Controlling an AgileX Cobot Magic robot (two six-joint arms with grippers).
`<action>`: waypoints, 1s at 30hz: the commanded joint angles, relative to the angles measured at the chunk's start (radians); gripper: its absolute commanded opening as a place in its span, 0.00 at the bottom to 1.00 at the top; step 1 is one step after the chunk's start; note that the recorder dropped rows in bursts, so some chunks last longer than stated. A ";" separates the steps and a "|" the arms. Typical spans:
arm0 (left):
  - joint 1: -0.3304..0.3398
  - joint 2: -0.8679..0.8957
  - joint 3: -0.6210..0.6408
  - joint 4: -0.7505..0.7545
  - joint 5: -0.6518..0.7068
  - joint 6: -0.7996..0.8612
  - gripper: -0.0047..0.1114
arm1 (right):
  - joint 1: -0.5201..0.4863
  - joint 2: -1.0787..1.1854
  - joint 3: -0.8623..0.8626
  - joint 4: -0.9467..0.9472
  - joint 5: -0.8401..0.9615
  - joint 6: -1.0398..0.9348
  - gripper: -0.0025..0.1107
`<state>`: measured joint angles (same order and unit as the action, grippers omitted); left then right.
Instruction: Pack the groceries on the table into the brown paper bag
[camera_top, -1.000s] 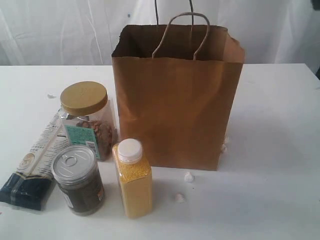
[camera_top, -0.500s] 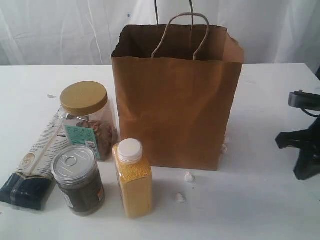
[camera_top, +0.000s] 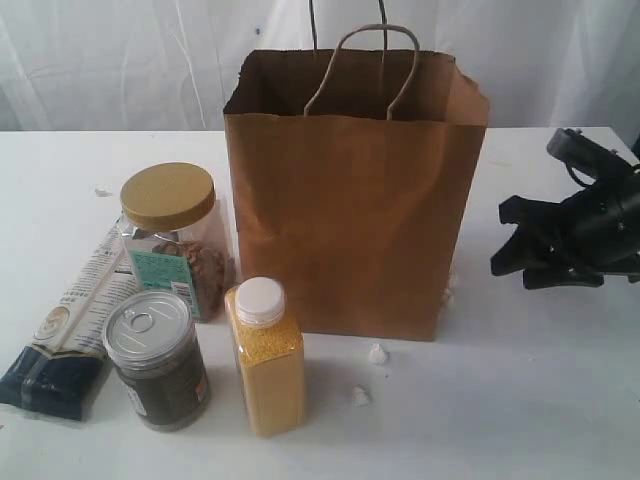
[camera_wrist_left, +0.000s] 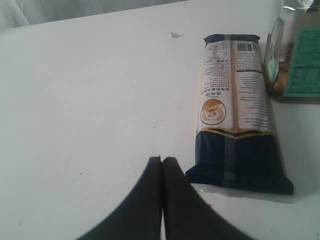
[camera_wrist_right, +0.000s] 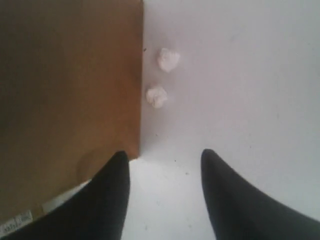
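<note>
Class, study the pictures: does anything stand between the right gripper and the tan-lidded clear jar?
Yes. In the exterior view the brown paper bag stands upright between them: the right gripper hangs open to its right, the tan-lidded clear jar stands to its left.

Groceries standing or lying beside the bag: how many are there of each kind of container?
Jars: 2 (tan-lidded jar, silver-lidded jar)
Bottles: 1 (yellow bottle)
Packets: 1 (long packet)
Total: 4
</note>
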<state>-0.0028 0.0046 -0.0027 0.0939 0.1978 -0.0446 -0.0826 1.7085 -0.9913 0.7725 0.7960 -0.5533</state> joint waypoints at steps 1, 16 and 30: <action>0.001 -0.005 0.003 -0.003 -0.004 -0.004 0.04 | -0.003 0.112 -0.078 0.093 0.008 -0.032 0.48; 0.001 -0.005 0.003 -0.003 -0.004 -0.004 0.04 | 0.001 0.228 -0.204 0.199 0.035 -0.916 0.48; 0.001 -0.005 0.003 -0.003 -0.004 -0.004 0.04 | 0.018 0.283 -0.204 0.195 0.044 -1.490 0.48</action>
<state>-0.0028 0.0046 -0.0027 0.0939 0.1978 -0.0446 -0.0655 1.9673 -1.1903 0.9636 0.8489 -2.0182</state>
